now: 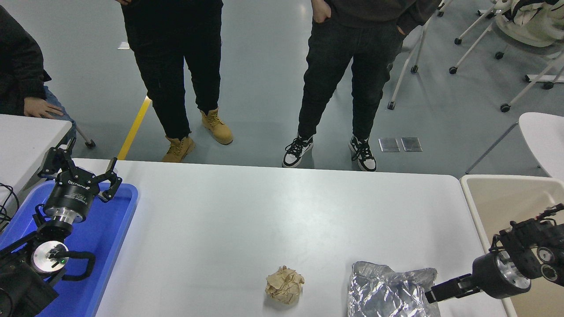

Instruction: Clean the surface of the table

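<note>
At far left the left gripper hangs spread wide over a blue tray, while across the table surface lie a paper wad and foil bag, the right gripper beside it, narrow.

On the table surface, a paper ball lies near, left of a foil bag; a tray sits far left.
</note>
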`<state>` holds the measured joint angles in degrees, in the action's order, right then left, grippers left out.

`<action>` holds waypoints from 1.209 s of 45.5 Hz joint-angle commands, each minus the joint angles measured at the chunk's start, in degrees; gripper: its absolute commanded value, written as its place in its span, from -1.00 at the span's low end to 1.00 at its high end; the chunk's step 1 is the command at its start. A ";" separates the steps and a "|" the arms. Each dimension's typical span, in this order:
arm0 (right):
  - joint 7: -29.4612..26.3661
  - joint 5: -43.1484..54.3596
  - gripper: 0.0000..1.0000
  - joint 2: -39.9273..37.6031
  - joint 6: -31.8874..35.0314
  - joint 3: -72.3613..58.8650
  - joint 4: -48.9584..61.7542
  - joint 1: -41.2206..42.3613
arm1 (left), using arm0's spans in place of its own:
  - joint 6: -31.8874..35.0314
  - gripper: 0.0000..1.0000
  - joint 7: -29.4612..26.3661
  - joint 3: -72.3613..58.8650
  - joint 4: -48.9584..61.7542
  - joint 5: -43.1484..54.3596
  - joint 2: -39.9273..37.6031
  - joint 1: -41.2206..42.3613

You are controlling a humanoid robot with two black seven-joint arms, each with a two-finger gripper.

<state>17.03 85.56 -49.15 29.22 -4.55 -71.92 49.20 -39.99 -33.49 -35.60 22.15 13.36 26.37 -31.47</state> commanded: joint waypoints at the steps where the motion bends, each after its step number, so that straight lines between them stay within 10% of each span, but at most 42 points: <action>1: -0.07 0.66 0.98 1.16 -1.62 -0.81 0.99 -0.42 | 0.00 1.00 0.00 0.00 0.00 0.00 0.00 0.00; 55: 0.28 6.90 0.54 2.74 -9.00 -0.99 3.19 -5.43 | 0.00 1.00 0.00 0.00 0.00 0.00 0.00 0.00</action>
<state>17.08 89.83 -46.71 20.90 -5.60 -68.82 44.41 -39.99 -33.49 -35.60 22.15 13.36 26.37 -31.46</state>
